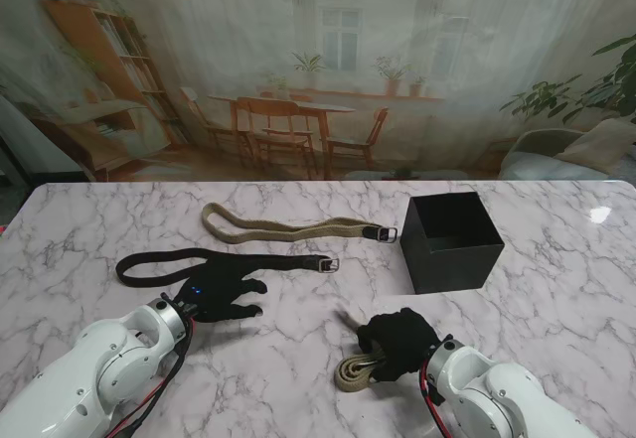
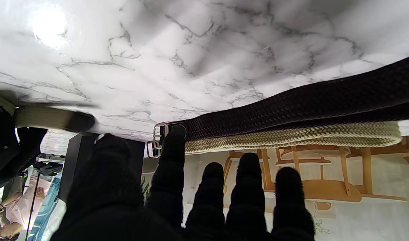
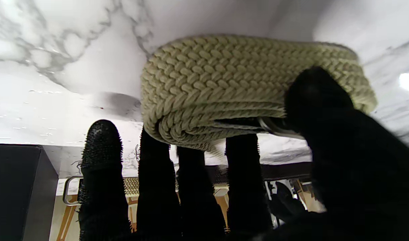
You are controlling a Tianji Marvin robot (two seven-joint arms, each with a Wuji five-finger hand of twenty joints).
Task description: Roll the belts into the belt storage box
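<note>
The white marble table [image 1: 89, 229], veined in grey, takes a bright glare spot at its far right corner. Behind it hangs a printed backdrop [image 1: 318, 71] of a sunlit room with wooden chairs, a dining table, shelves and potted plants (a picture, not a real room).

Three belts are on the table, and one box. The black storage box [image 1: 452, 242] stands open-topped on the right side, nothing visible inside it. A tan braided belt [image 1: 288, 226] lies stretched out to the left of the box, its metal buckle just beside the box's wall. A black belt [image 1: 199, 262] lies nearer to the robot, roughly parallel to it, buckle end toward the middle of the table. A third belt [image 1: 356, 370], also tan and braided, is partly coiled at the near right.

The left hand [image 1: 224, 297] hovers just beside the black belt, holding nothing, its fingers [image 2: 248, 187] extended and slightly apart. The right hand [image 1: 400, 342] is closed over the coiled tan belt, thumb pressing one side of the roll and the four fingers [image 3: 157, 187] curled at the other.
</note>
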